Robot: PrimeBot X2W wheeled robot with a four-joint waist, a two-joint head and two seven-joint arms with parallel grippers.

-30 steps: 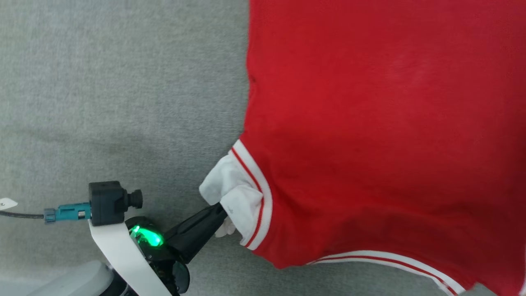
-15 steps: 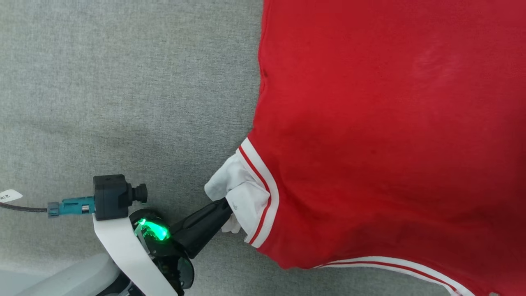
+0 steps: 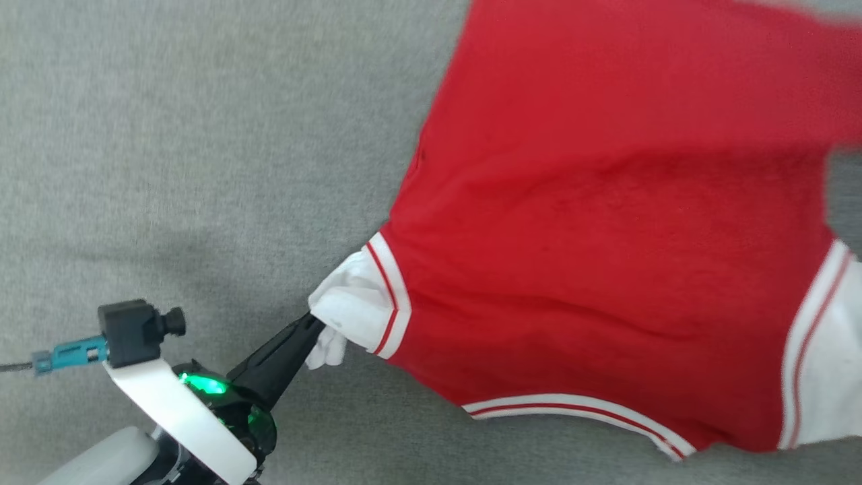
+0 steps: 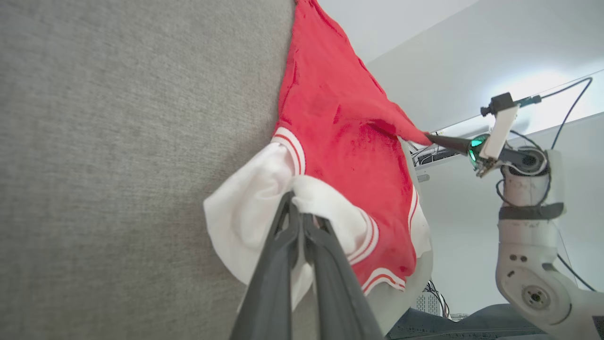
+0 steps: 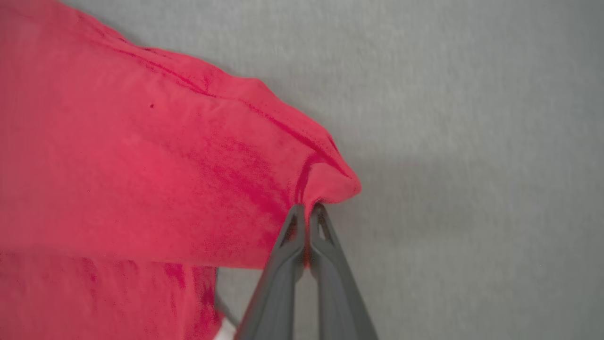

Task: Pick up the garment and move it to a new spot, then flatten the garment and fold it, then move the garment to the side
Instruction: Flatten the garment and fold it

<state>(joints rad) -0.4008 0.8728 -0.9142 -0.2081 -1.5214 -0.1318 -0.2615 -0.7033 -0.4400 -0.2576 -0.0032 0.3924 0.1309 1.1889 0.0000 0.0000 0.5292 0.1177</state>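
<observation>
The garment (image 3: 606, 222), a red shirt with white sleeves and red-white striped trim, hangs stretched above the grey fabric surface (image 3: 168, 135), plain red side up. My left gripper (image 3: 315, 325) is shut on its white left sleeve (image 3: 350, 303); the left wrist view shows the dark fingers (image 4: 283, 264) pinching that sleeve (image 4: 245, 217). My right gripper (image 5: 306, 210) is shut on a bunched red corner of the garment (image 5: 141, 165). It also appears in the left wrist view as the right gripper (image 4: 432, 137), lifting the red cloth. The other white sleeve (image 3: 825, 364) hangs at the right edge.
Grey fabric surface (image 5: 472, 118) lies under and around everything. The left wrist camera with its teal plug (image 3: 128, 330) sticks out at lower left. In the left wrist view, a white wall, cables and the right arm's pale body (image 4: 528, 236) stand behind the shirt.
My right gripper has shut on a red corner and raised it. The shirt has pulled up and inward, bringing its right sleeve and upper edge into the head view. The left grip holds.
</observation>
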